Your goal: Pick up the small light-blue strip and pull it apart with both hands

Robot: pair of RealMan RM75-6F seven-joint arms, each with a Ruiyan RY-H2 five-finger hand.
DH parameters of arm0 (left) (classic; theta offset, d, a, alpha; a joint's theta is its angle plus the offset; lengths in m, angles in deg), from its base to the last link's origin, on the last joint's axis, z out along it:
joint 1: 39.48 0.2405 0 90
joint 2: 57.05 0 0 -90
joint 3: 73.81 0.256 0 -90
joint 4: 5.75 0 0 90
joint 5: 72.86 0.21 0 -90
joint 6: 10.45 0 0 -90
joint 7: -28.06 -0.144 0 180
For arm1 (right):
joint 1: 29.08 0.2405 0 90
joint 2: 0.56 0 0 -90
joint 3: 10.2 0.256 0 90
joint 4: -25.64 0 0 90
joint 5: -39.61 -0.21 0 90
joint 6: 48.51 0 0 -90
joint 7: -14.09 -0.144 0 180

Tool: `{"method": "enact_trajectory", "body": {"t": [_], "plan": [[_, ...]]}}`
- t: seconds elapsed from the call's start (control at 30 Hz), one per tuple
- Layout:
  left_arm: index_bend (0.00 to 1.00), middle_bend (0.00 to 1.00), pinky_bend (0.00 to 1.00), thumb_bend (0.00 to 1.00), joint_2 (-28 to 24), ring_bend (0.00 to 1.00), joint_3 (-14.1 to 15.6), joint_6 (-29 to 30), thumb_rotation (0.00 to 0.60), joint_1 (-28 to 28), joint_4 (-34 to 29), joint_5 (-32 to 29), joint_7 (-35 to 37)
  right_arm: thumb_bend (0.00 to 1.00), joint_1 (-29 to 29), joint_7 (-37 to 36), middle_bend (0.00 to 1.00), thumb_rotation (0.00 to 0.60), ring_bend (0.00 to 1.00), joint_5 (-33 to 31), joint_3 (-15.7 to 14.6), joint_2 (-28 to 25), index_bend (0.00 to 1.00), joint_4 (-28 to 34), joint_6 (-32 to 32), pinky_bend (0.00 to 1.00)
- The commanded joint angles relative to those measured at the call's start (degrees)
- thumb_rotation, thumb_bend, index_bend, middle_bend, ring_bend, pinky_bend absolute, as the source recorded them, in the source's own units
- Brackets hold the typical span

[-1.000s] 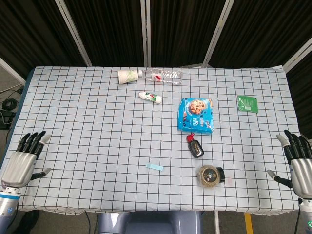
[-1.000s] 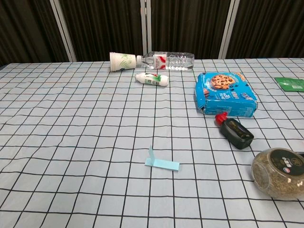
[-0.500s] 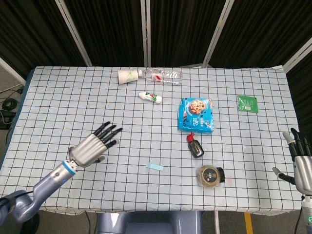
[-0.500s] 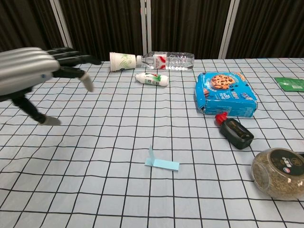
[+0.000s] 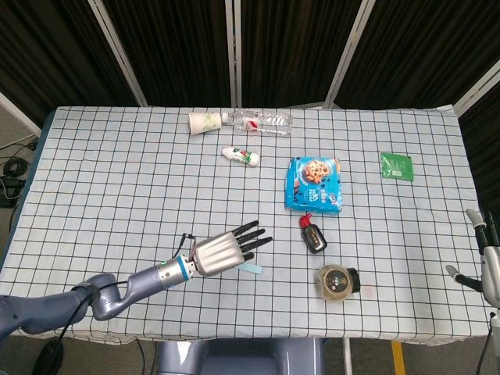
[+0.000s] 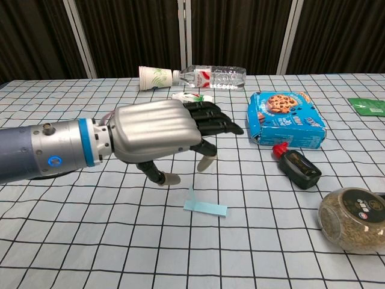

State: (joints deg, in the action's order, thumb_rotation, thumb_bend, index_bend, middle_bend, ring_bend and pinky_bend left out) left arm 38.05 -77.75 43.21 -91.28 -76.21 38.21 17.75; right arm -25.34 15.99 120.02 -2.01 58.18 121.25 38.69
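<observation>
A: Two views, different coverage. Head view shows the right hand (image 5: 490, 262) at the far right table edge; the chest view doesn't.

B: Its state?

A: Fingers apart, nothing in it.

B: Left hand (image 6: 162, 132)?

A: Chest view shows it above the light-blue strip (image 6: 205, 207), fingers spread wide, gap under them, nothing held. Strip lies flat on the checked cloth (image 5: 117, 180), near-centre, one end folded up.

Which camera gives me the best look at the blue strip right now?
Chest view: the strip lies in full sight, one end folded up, with the left hand hovering above it. In the head view the hand covers one end of the strip; most of it shows.
</observation>
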Motion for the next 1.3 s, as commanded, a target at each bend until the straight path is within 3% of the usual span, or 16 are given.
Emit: {"method": "enact_trajectory", "body": {"t": [0.03, 0.17, 0.73, 1.0, 1.3], "plan": [[0.47, 0.0, 0.0, 0.31, 1.78, 0.0, 1.11, -0.29, 0.6, -1.17, 1.94, -0.04, -0.14, 0.0, -0.13, -0.61, 0.0, 0.6, 0.0, -0.32, 0.2, -0.26, 0.1, -0.17, 0.05, 0.0], [0.48, 0.0, 0.0, 0.35, 2.78, 0.0, 1.92, -0.16, 0.6, -1.78, 3.26, -0.67, -0.23, 0.0, -0.27, -1.28, 0.0, 0.6, 0.0, -0.53, 0.36, -0.57, 0.1, -0.25, 0.14, 0.0], [0.5, 0.0, 0.0, 0.35, 3.48, 0.0, 4.49, 0.95, 0.6, -2.57, 4.3, -2.72, -3.2, 0.0, -0.69, -2.08, 0.0, 0.6, 0.0, -0.38, 0.61, -1.16, 0.1, 0.1, 0.85, 0.0], [0.53, 0.0, 0.0, 0.44, 3.84, 0.0, 5.09, 0.98, 0.6, -2.99, 4.63, -3.71, -4.61, 0.0, -0.8, -2.17, 0.0, 0.6, 0.0, -0.04, 0.6, -1.26, 0.1, 0.22, 1.15, 0.0], [0.63, 0.0, 0.0, 0.45, 4.94, 0.0, 5.75, 1.47, 0.6, -3.13, 4.99, -4.48, -5.66, 0.0, -0.96, -2.38, 0.0, 0.6, 0.0, 0.21, 0.59, -1.47, 0.1, 0.43, 1.44, 0.0]]}}
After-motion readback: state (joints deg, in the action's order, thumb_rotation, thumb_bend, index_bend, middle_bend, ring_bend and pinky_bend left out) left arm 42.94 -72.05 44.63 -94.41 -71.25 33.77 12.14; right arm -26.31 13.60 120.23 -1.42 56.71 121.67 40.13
